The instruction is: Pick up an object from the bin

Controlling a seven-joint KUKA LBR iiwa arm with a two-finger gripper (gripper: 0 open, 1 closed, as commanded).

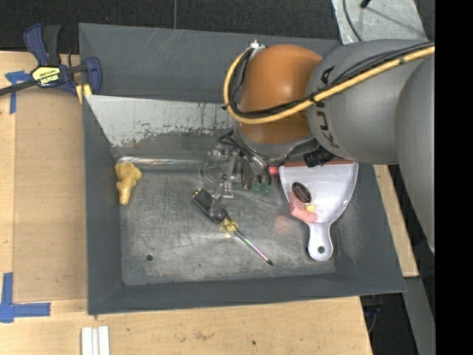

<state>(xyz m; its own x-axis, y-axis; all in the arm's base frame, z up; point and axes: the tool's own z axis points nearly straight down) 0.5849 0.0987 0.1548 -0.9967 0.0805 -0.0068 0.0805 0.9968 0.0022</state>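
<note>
Progress: nothing lifted yet | your gripper (225, 174) sits low at mid-bin (162, 254), grip state cannot be told | yellow-and-black screwdriver (235, 230) lies flat just beside it | remaining, in my judgement: grasp, lift.

Far left in bin (103, 235): small figure (127, 181). Centre: screwdriver (247, 240), gripper (225, 180) over its far end. Right: scoop (336, 191) with small items (301, 192) in it.

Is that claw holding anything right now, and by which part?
Cannot tell. The claw is down beside a small dark thing mid-bin; whether it grips it is unclear.
</note>
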